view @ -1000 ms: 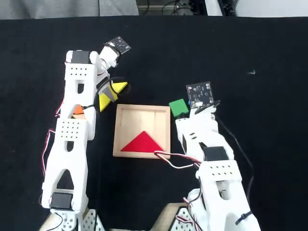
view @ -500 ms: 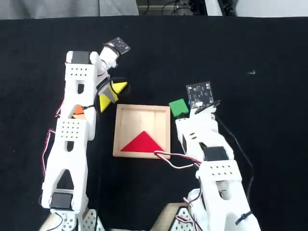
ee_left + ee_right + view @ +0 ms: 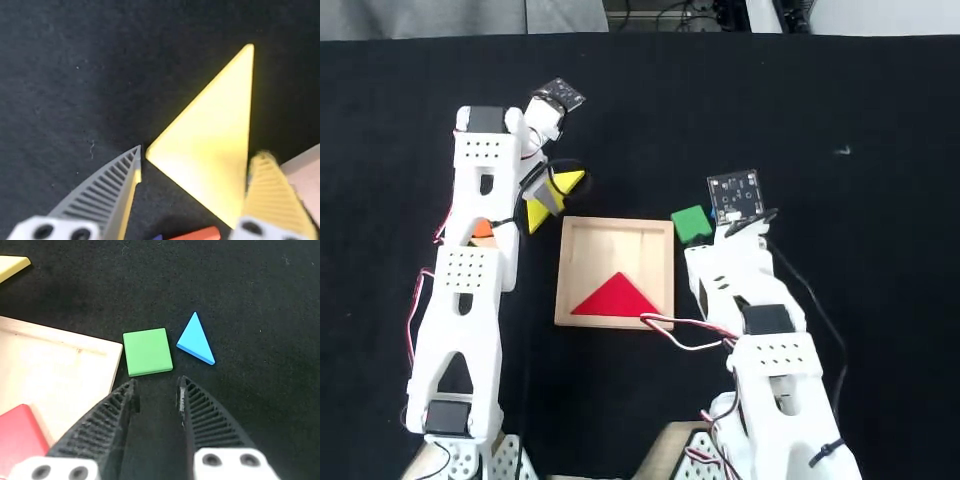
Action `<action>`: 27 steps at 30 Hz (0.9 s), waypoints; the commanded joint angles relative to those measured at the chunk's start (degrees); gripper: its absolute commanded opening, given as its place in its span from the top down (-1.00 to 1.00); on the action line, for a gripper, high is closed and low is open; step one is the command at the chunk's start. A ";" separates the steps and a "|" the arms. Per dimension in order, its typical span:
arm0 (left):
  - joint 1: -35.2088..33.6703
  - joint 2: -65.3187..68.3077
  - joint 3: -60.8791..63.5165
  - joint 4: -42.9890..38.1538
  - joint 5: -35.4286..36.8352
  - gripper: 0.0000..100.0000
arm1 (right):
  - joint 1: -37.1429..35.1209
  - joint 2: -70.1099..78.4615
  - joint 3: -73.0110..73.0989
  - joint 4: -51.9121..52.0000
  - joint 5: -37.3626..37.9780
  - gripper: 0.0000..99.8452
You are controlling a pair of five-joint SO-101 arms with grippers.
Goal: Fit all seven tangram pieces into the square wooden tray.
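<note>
Far left: orange piece [image 3: 478, 230] half hidden under the left arm. Left gripper [image 3: 200, 157] sits low over the yellow triangle [image 3: 215, 135], jaws spread to either side of it, with a sliver of tabletop [image 3: 75, 75] showing at one tip. It is straddling, not pinching (probably lined up to grab it for the tray). Wooden tray [image 3: 582, 235] at centre, red triangle [image 3: 616, 296] inside against its near edge, leaving room for the rest. Green square [image 3: 691, 223] lies just off the tray's far right corner. Right gripper [image 3: 156, 390] is released and empty, poised short of it. Blue triangle [image 3: 196, 340] just beside the square.
</note>
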 commanded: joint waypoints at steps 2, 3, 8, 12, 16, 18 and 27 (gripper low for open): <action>1.19 -0.79 -0.57 0.44 0.26 0.51 | -0.97 0.31 -0.48 -1.49 0.62 0.72; 1.19 -0.79 -0.57 0.44 0.26 0.49 | -0.97 0.31 -0.48 -1.49 0.62 0.72; 1.10 -0.79 -0.75 0.44 0.44 0.40 | -0.97 0.31 -0.48 -1.49 0.62 0.72; 1.19 -1.32 -1.10 0.53 0.26 0.40 | -0.97 0.31 -0.48 -1.49 0.62 0.72; 1.45 -1.41 -1.45 0.53 0.18 0.40 | -0.97 0.31 -0.48 -1.49 0.62 0.72; 1.71 -1.41 -3.47 1.58 0.18 0.43 | -0.97 0.22 -0.48 -1.49 0.62 0.72; 5.85 -1.41 -3.74 1.58 0.53 0.76 | -0.79 0.13 -0.48 -1.49 0.62 0.72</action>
